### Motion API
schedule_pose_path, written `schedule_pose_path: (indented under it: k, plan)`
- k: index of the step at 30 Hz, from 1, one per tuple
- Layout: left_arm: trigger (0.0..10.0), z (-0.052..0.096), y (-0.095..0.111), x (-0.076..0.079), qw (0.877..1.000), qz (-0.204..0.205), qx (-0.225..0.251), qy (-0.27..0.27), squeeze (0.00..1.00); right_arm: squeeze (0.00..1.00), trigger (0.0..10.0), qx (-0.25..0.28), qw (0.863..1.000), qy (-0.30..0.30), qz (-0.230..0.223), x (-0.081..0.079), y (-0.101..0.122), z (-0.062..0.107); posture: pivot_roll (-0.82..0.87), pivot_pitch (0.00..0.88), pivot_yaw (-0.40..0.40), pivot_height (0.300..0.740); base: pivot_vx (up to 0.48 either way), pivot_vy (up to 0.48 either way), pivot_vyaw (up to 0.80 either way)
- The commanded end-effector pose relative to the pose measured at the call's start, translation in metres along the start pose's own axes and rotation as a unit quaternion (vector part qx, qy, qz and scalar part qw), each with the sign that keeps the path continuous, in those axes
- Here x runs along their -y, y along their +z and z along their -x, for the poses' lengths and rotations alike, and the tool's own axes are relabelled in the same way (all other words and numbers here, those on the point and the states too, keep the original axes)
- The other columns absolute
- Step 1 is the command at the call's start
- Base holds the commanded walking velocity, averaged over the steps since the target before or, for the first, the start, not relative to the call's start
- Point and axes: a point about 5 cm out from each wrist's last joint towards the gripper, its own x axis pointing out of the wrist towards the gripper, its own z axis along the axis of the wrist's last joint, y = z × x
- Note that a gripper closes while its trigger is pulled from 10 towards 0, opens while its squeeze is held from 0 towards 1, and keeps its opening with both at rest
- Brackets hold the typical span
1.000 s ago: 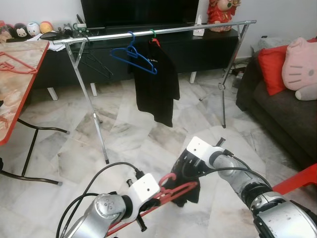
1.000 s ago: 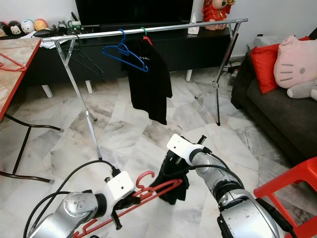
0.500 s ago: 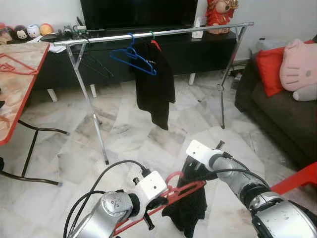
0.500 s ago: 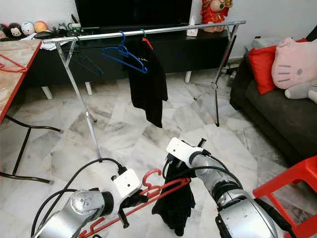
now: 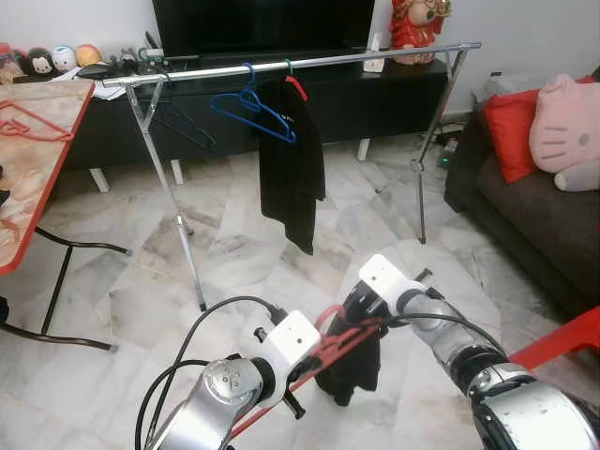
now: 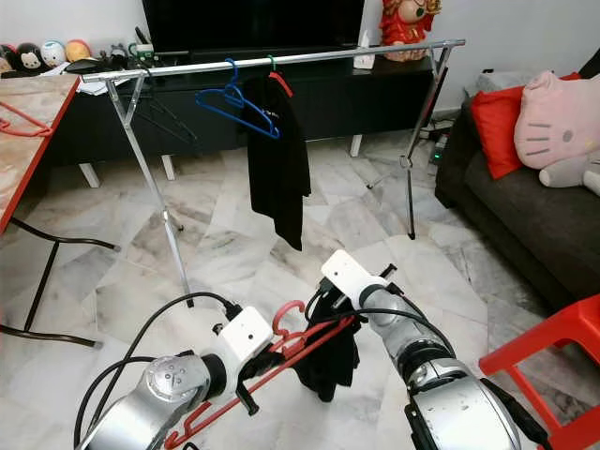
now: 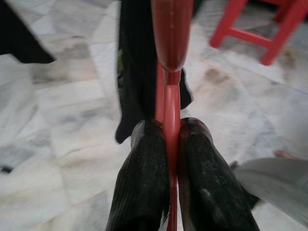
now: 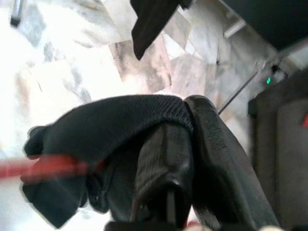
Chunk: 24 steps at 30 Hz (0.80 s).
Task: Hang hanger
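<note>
A red hanger (image 5: 330,339) with a black garment (image 5: 352,364) draped on it is held low over the marble floor. My left gripper (image 7: 166,139) is shut on the hanger's red bar. My right gripper (image 8: 185,144) is shut on the black garment at the hanger's far end. Ahead stands a silver clothes rail (image 5: 309,63) carrying a blue hanger (image 5: 253,103), a dark empty hanger (image 5: 183,127) and a black shirt (image 5: 291,169) on a green-hooked hanger.
A red-edged table (image 5: 37,150) with red hangers on it stands at the left. A dark sofa (image 5: 534,206) with red and pink cushions is at the right, a red stool (image 5: 562,342) near my right arm. A black TV cabinet (image 5: 281,98) is behind the rail.
Both grippers have moved only slightly. The camera shifted slightly; the black shirt on the rail has swung.
</note>
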Motion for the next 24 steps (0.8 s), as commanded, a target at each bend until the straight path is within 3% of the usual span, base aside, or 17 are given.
schedule_pose_path:
  k: [1, 5, 14, 24]
  plan:
    - [10.0, 0.0, 0.001, -0.006, 1.0, 0.002, -0.005, 0.023, 0.0, 0.0, 10.0, 0.005, 0.999, -0.012, -0.041, 0.008, 0.007, -0.001, 0.11, 0.0, -0.067, 0.716, 0.0, 0.0, 0.0]
    - [10.0, -0.001, 0.002, -0.005, 1.0, 0.004, -0.006, 0.023, 0.0, 0.0, 10.0, 0.002, 0.996, -0.021, -0.092, 0.012, 0.006, -0.001, 0.11, 0.0, -0.067, 0.716, 0.0, 0.0, 0.0]
    - [10.0, -0.001, 0.004, 0.002, 1.0, 0.009, -0.002, -0.007, 0.0, 0.0, 10.0, -0.006, 0.993, -0.025, -0.118, 0.017, 0.006, -0.001, 0.11, 0.0, -0.07, 0.716, 0.0, 0.0, 0.0]
    - [10.0, -0.017, 0.012, 0.006, 0.999, 0.041, 0.006, 0.009, 0.0, 0.0, 10.0, 0.0, 0.982, -0.015, -0.188, 0.008, 0.015, -0.004, 0.1, 0.0, -0.068, 0.716, 0.0, 0.0, 0.0]
